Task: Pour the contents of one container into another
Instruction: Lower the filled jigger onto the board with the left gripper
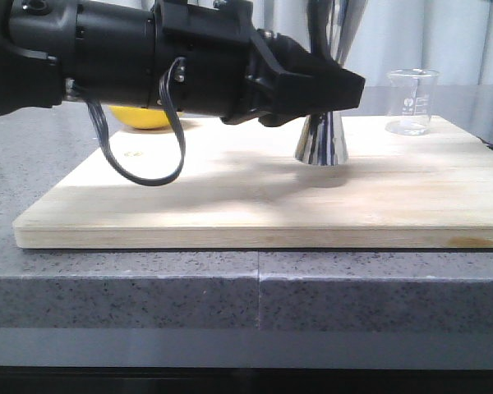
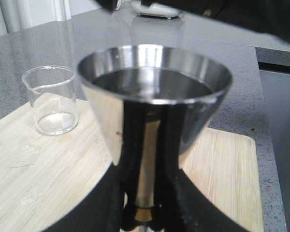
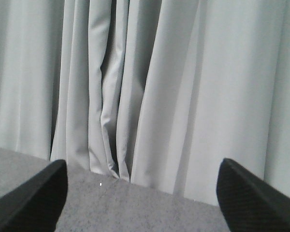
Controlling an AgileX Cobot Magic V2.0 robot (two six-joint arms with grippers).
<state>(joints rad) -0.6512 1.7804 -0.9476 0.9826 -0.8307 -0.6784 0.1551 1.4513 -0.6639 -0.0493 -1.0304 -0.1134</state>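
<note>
The left end effector (image 1: 333, 98) is clamped on the steel jigger (image 1: 321, 139), mid-frame just above the wooden board (image 1: 230, 205). The glass beaker (image 1: 411, 100) stands at the upper right, well apart. The right end effector (image 3: 140, 198) is spread, holding nothing. Keep the jigger level, set it down slowly, let go

Pale pleated curtains (image 3: 135, 87) behind; grey speckled stone counter (image 1: 148, 287); soft, even light.
</note>
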